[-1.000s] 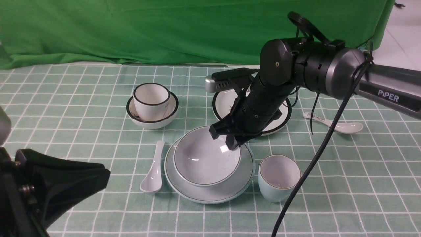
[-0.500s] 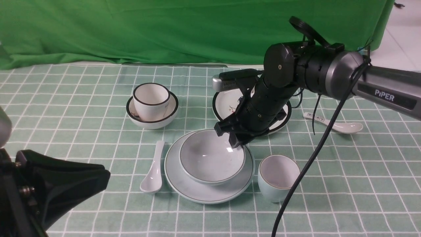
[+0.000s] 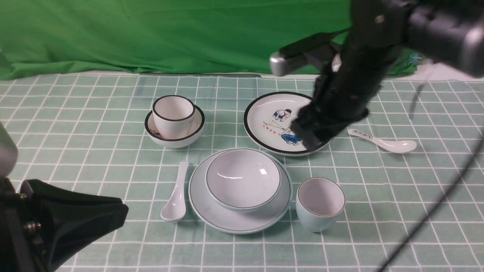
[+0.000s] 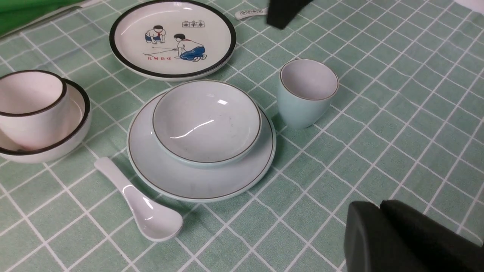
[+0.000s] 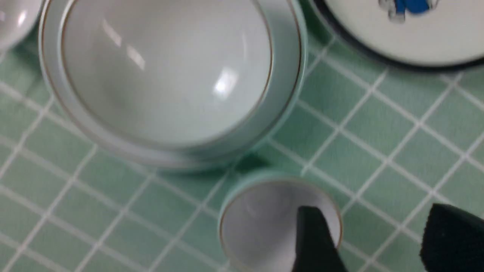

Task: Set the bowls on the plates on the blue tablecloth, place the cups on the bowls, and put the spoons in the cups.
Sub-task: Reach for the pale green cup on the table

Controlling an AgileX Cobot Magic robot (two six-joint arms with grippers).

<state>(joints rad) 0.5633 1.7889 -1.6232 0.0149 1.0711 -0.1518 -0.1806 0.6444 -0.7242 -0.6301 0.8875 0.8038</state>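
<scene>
Pale blue bowl (image 3: 243, 177) sat on the pale blue plate (image 3: 234, 223) on the blue tablecloth (image 3: 75, 124), with the pale blue cup (image 3: 320, 204) just beside, empty. White cup (image 3: 173, 113) stood in the white bowl (image 3: 174, 141). Plain spoon (image 3: 176, 196) and printed spoon (image 3: 382, 141) lay on the cloth. Right hand (image 5: 380, 241), blurred in the front view, hung over the cartoon plate (image 3: 264, 109), fingers spread, holding nothing. Left hand (image 4: 382, 223), cut off by the frame edge, was closed and empty.

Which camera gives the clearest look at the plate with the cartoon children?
The left wrist view: the cartoon plate is whole and unobstructed there. In the front view the right arm covers the plate's right side. The right wrist view catches only a blurred edge.
</scene>
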